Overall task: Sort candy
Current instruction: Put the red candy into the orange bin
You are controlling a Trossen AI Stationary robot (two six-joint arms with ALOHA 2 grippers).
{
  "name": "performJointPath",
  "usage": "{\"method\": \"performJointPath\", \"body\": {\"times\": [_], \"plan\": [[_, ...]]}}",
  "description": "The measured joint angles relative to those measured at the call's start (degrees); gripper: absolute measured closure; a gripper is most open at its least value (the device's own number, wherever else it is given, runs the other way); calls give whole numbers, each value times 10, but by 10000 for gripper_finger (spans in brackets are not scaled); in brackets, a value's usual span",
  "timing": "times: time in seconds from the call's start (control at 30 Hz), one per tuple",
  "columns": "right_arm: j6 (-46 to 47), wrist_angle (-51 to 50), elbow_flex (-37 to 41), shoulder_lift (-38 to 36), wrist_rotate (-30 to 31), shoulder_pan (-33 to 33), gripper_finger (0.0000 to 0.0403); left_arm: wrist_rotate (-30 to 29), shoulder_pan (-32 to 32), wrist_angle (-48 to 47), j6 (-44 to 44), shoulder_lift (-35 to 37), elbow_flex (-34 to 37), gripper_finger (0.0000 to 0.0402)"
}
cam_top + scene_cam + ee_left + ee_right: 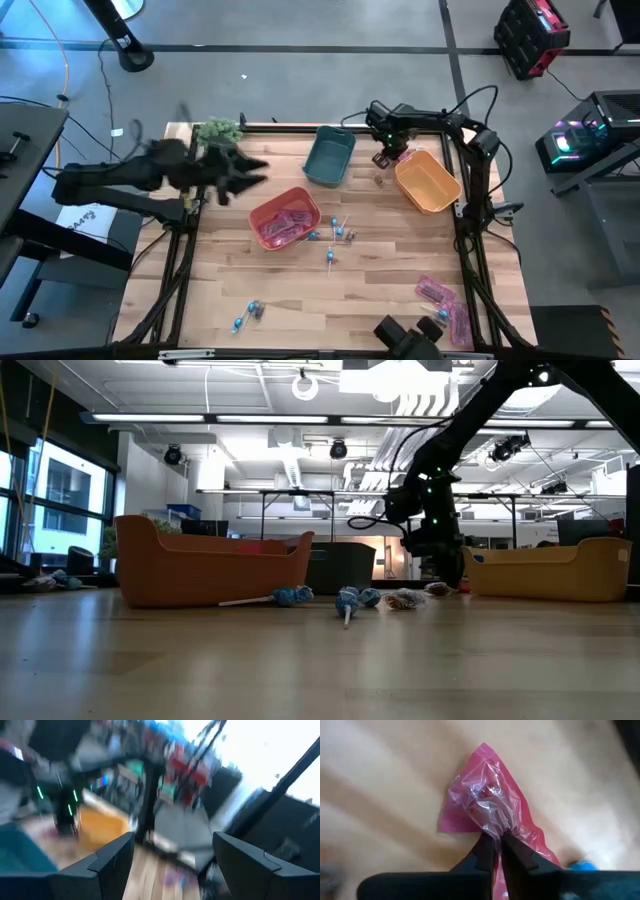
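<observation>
My right gripper is at the table's far side, between the teal bin and the orange bin, shut on a pink wrapped packet. In the low view it reaches down close to the table. My left gripper hovers open over the far left, beside the red bin, and touches nothing; its fingers stand wide apart. More pink packets lie in the red bin and near the right near corner. Blue lollipops lie mid-table and near the front. A brownish piece lies beside the orange bin. My right gripper pinches the pink packet between its two fingertips, on crinkled, bunched wrapper around the middle of the packet. The fingers come from above, pointing down. The rest of the packet spreads out on both sides of the fingertips; whether it still touches the wood I cannot tell.
A green leafy plant stands at the far left corner, right by my left arm. In the low view, lollipops and brownish pieces lie between the red bin and the orange bin. Bare wood shows along the left near part.
</observation>
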State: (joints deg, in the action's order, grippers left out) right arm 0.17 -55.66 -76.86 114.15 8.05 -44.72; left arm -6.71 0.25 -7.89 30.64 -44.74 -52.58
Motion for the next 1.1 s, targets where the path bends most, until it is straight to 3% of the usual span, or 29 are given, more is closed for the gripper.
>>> {"method": "performJointPath", "body": {"times": [0.23,0.43,0.5,0.7,0.87,0.97,1.1], "plan": [[28,18,-42,-129,-51,36,400,-99,0,7,-34,86,0,138],[141,151,-45,-222,-215,133,401,-115,0,-3,-59,95,0,138],[176,204,-44,-225,-235,186,401,-115,0,-4,-58,92,0,138],[250,339,-45,-187,-241,347,402,-116,0,-25,-58,73,0,138],[262,408,-44,-125,-171,430,394,-116,0,-28,-58,69,0,138],[303,462,-44,-90,-127,448,366,-115,0,-28,-68,69,0,138],[338,513,-44,-57,-121,448,299,-114,0,-37,-72,69,0,138]]}}
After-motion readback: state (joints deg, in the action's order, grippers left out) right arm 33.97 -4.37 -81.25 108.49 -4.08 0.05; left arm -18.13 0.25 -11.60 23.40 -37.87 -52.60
